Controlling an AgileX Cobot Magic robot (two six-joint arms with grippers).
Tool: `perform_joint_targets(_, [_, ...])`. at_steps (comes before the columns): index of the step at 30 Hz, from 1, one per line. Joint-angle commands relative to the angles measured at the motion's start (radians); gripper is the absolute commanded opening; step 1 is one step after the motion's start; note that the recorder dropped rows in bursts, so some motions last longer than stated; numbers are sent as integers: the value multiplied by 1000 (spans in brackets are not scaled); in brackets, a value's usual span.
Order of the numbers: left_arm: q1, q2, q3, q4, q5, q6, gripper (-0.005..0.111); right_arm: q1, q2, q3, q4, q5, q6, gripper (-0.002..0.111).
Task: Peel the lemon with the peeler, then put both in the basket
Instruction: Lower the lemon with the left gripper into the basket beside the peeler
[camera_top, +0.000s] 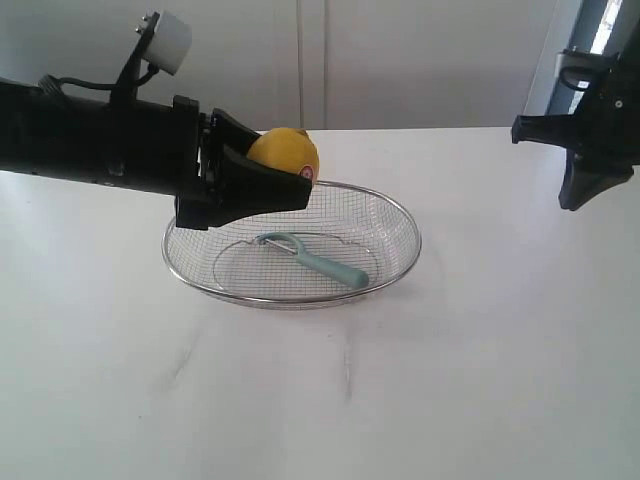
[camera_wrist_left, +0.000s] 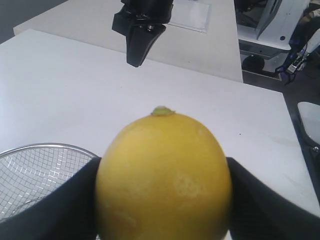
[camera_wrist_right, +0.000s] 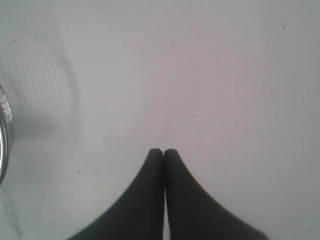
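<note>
Between the black fingers (camera_wrist_left: 47, 205) of the left gripper (camera_top: 287, 183) sits the lemon (camera_top: 283, 152), clamped on both sides with the jaws spread wide around it. A small reddish sticker (camera_top: 306, 174) shows near the front fingertip. The lemon hangs in the air over the back left rim of the wire basket (camera_top: 405, 225). Inside the basket lies the peeler (camera_top: 320, 260), flat on the mesh, its metal head toward the left and its teal handle toward the right. Well off to the right, the right gripper (camera_wrist_right: 163, 152) hovers above the white table (camera_top: 500, 350), its jaws pressed together and holding nothing.
</note>
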Motion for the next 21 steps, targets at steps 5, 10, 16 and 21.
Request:
perform_joint_targets(5, [-5,-5,-4,-20,21,-1,0,-5,-13,3,-8,1,-1,0])
perform_joint_targets(10, [-5,-9,-4,-3,-53,-131,0,-5,-13,3,-8,1,-1,0])
perform_joint_targets(16, [-5,-9,-48,200,-113,-384,0,-5,-13,3,-8,1,-1,0])
perform_joint_targets(21, [-5,-9,-140,453,-112,-642,0,-5,-13,3,-8,1,-1,0])
